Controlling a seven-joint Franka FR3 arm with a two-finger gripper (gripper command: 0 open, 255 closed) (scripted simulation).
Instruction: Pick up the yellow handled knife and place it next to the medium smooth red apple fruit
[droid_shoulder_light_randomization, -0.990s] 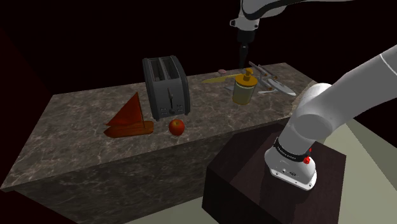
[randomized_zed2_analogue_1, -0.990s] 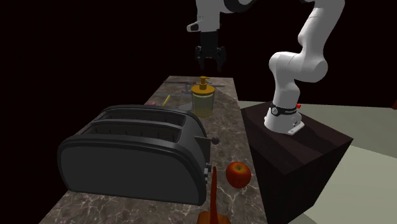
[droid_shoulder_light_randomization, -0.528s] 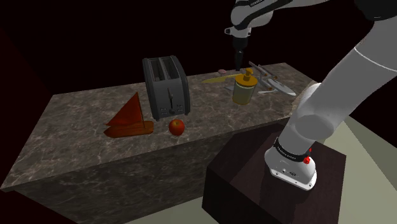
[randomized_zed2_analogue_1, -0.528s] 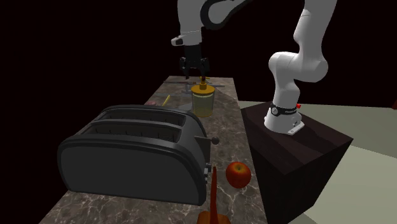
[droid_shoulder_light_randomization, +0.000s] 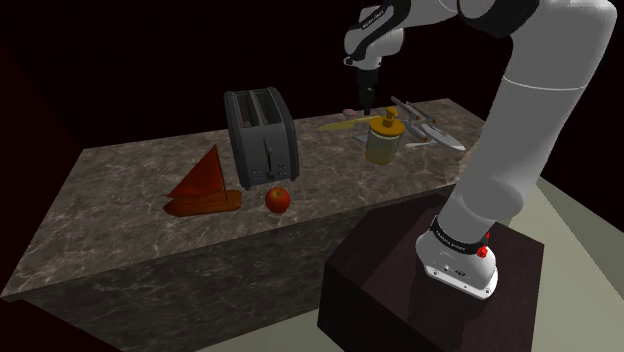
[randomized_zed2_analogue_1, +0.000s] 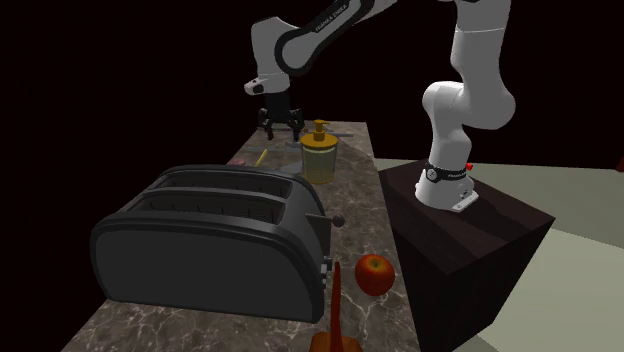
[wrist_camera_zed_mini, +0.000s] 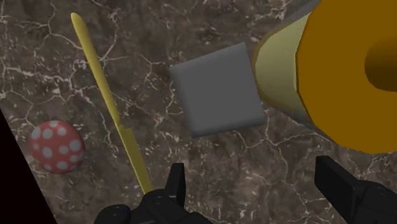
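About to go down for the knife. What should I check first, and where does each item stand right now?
1. Jaws open: ok, standing apart in the wrist view.
2. Yellow knife between the jaws: not ok, it lies outside them, to one side.
3. Knife apart from grey block and spotted ball: ok.
4. Clearance from soap dispenser during descent: cannot tell.
5. Bare counter beside the apple: ok.

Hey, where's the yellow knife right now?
In the shoulder view the yellow knife lies flat at the back of the counter, between the toaster and the yellow dispenser, with the open claw hovering just above.
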